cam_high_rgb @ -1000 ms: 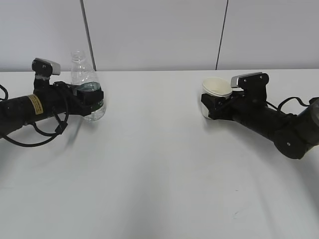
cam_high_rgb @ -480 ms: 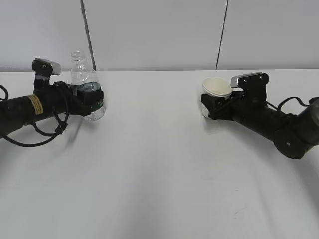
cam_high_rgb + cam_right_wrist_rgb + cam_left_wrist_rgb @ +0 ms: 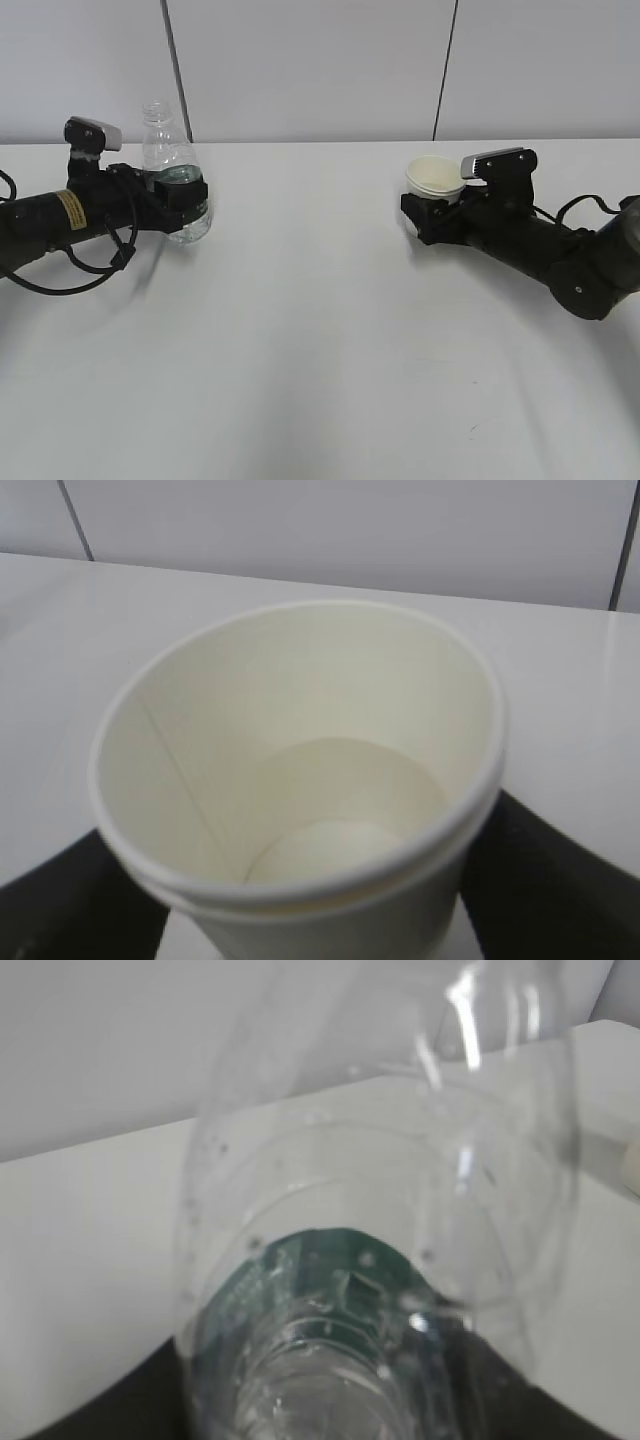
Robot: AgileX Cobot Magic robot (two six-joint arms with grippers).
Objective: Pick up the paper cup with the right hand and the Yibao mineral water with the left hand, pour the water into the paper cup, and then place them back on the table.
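Only one grasp still holds: the left hand [image 3: 185, 200] clamps the uncapped Yibao mineral water [image 3: 172, 170] between its 2 fingers, the right hand [image 3: 432, 212] is letting go of the paper cup [image 3: 434, 178].

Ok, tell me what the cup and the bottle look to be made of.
The cup: most likely paper, matte cream-white; it has a rolled rim and a straight seam line down the inside wall. The bottle: clear, glossy plastic; the table shows through it, bright highlights run along its ribbed shoulder, and a dark green label, probably thin film, wraps its middle.
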